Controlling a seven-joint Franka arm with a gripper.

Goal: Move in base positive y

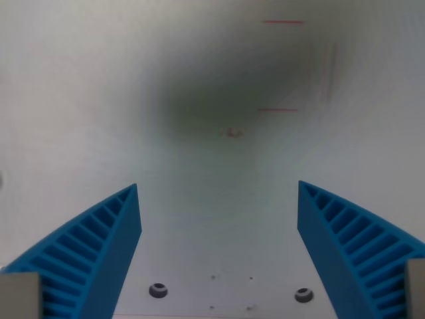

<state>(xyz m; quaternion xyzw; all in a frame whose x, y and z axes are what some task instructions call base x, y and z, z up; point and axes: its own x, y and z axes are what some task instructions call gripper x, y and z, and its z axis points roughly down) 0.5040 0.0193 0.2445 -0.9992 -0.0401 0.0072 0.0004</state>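
My gripper [219, 189] hangs over a pale grey-white surface [80, 100] and is open. Its two blue ribbed fingers [99, 246] rise from the bottom corners of the wrist view, wide apart, with nothing between them. A dark soft shadow [232, 80] lies on the surface just beyond the fingertips. No object to grasp shows in this view.
Thin red lines [282, 22] form a partial square outline at the upper right, and a small red mark [232, 133] sits near the centre. Two small round screw holes [158, 290] lie at the bottom between the fingers.
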